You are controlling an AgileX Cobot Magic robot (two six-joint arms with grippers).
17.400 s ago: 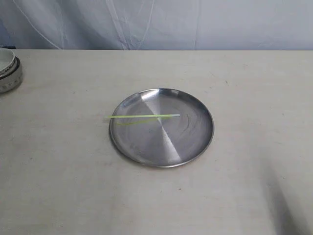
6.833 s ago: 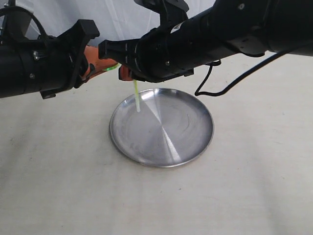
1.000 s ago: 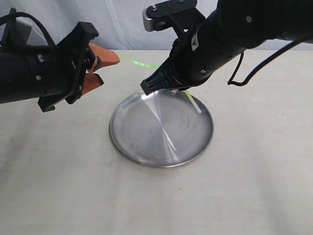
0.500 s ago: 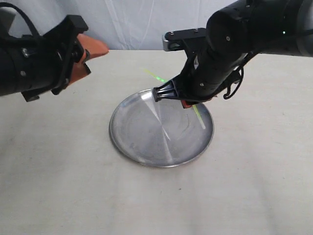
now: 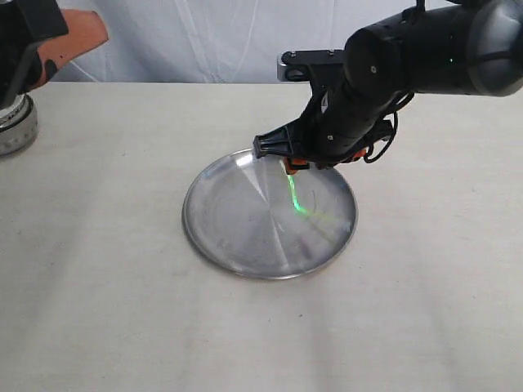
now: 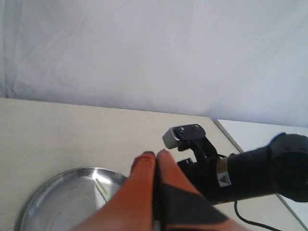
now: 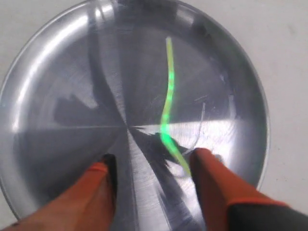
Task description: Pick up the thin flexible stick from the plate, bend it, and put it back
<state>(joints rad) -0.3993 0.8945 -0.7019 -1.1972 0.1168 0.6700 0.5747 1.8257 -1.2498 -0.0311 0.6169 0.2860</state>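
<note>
The thin flexible stick glows neon green and lies kinked on the steel plate, right of the plate's middle. My right gripper hovers low over the plate's far side. In the right wrist view this gripper is open, and the stick runs from the plate surface up to one orange finger. I cannot tell whether it touches that finger. My left gripper is raised at the far left, away from the plate. Its fingertips are shut together with nothing between them.
A white ceramic bowl sits at the table's left edge. A white cloth hangs behind the table. In the left wrist view the black right arm reaches over the plate.
The right gripper came down over the plate and opened, and the stick left it and now lies on the plate. The left arm drew back up and to the left.
</note>
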